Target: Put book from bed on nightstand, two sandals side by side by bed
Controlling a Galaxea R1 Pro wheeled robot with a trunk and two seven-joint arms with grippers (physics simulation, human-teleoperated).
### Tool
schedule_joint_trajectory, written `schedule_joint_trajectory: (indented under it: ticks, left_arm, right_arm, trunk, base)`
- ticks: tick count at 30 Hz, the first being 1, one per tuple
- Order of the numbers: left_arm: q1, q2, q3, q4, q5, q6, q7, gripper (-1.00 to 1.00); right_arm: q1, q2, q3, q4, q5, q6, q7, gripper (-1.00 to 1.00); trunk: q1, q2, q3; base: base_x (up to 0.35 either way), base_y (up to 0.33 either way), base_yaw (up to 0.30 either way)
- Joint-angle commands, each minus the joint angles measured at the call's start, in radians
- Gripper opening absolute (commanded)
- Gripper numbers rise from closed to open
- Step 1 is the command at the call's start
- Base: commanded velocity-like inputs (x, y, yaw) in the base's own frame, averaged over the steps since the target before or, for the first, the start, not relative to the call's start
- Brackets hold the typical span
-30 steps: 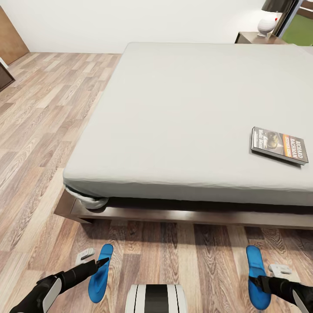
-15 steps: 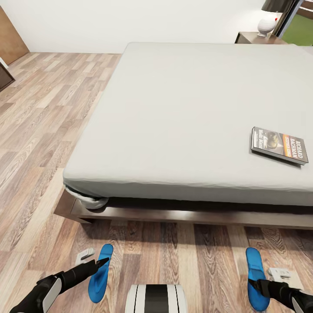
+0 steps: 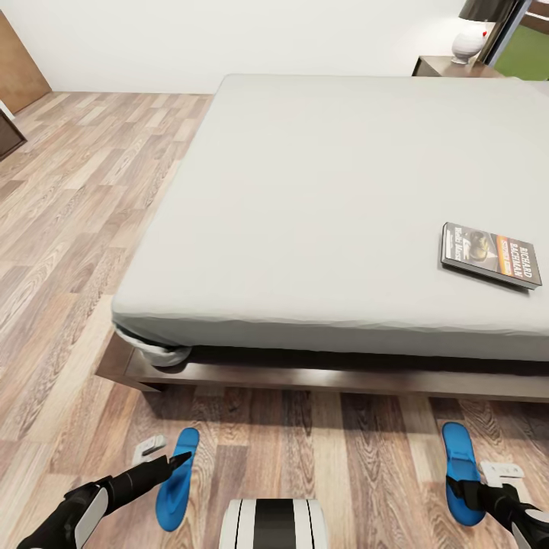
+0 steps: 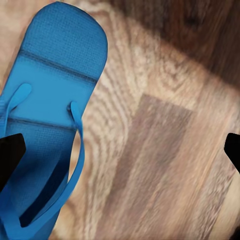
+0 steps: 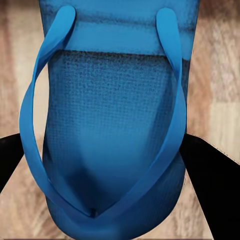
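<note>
Surfaces, bedside
Floor (image 3: 69,229) grained wood planks; bed (image 3: 328,198) smooth matt cloth; sandals (image 5: 115,125) fine-textured blue, matt.

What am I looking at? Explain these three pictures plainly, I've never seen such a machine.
This is a simulated wheeled robot with two arms. The big picture comes from its head camera, looking down at a bed with a book lying on the mattress. The two close-ups come from a camera on each wrist. Two blue sandals are on the wood floor. The left gripper is open, with the left sandal beside one finger. The right gripper clasps the right sandal between its fingers.
</note>
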Motion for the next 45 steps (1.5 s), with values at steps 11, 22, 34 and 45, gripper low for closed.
schedule_joint_trajectory:
  ticks: [11, 22, 34, 45]
  left_arm:
    - [0.000, 0.000, 0.003, 0.000, 0.008, 0.011, -0.004, 1.00]
    - [0.000, 0.000, 0.003, 0.000, 0.009, 0.012, -0.003, 1.00]
    - [0.000, 0.000, 0.002, 0.001, 0.009, 0.011, -0.003, 1.00]
    - [0.000, 0.000, 0.002, 0.002, 0.009, 0.011, -0.003, 1.00]
  right_arm:
    - [0.000, 0.000, -0.004, -0.003, -0.005, 0.016, 0.008, -1.00]
    - [0.000, 0.000, -0.004, -0.003, -0.004, 0.016, 0.008, -1.00]
    - [0.000, -0.001, -0.004, -0.004, -0.003, 0.013, 0.008, -1.00]
    - [0.000, -0.001, -0.004, -0.003, -0.004, 0.013, 0.008, -1.00]
  trunk:
    - [0.000, 0.000, -0.001]
    - [0.000, 0.000, -0.001]
    - [0.000, 0.000, -0.001]
    - [0.000, 0.000, -0.001]
  base:
    - [0.000, 0.244, 0.000]
    - [0.000, 0.279, 0.000]
    - [0.000, 0.287, 0.000]
    - [0.000, 0.287, 0.000]
